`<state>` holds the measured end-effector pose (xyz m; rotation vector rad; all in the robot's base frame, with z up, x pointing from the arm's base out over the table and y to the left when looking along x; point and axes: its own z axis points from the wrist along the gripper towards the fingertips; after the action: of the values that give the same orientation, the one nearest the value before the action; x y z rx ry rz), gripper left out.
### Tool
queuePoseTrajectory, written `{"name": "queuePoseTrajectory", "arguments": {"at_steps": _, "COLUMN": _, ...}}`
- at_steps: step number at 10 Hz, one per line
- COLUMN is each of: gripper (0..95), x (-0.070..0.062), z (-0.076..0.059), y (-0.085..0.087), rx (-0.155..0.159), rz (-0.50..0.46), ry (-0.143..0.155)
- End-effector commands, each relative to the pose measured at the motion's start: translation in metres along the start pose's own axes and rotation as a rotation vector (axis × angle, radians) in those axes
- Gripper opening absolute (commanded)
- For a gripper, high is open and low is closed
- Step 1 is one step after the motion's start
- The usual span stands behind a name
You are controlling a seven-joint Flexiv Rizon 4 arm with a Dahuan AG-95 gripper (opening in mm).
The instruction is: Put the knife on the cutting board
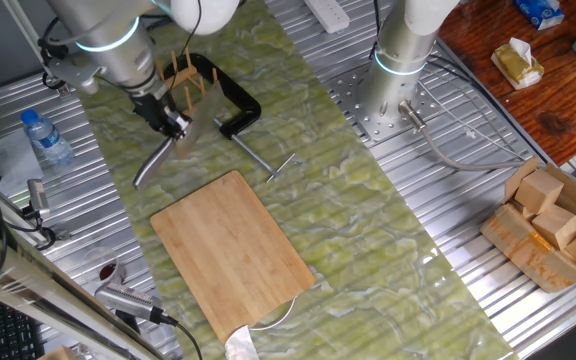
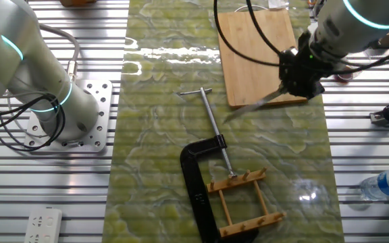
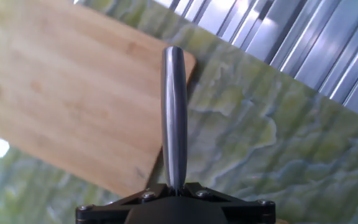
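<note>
Green-veined matting covered the counter (image 1: 388, 200), and the bamboo cutting board (image 1: 233, 245) lay on it bare. Above the mat near the board's corner, the gripper (image 1: 173, 127) was clamped on the knife (image 1: 158, 160), held in the air with its handle slanting down, so pickup was done and the move over the board and release remained. Its blade was blurred and hard to make out.
</note>
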<state>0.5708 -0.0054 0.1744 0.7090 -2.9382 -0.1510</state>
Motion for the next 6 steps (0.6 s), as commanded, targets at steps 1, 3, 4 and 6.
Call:
{"name": "queuePoseTrajectory", "arguments": {"at_steps": 1, "gripper": 0.0, "x": -0.0025, "z": 0.0002, "y": 0.0030, "rx": -0.001, "rz": 0.055, "ry": -0.019}}
{"name": "queuePoseTrajectory", "arguments": {"at_steps": 3, "gripper": 0.0, "x": -0.0025, "z": 0.0002, "y": 0.0030, "rx": -0.019, "rz": 0.057, "ry": -0.022}}
{"name": "queuePoseTrajectory", "arguments": {"at_steps": 4, "gripper": 0.0, "x": -0.0025, "z": 0.0002, "y": 0.0030, "rx": -0.035, "rz": 0.067, "ry": -0.029}}
{"name": "queuePoseTrajectory", "arguments": {"at_steps": 6, "gripper": 0.0, "x": -0.0025, "z": 0.0002, "y": 0.0030, "rx": -0.063, "rz": 0.067, "ry": -0.043}}
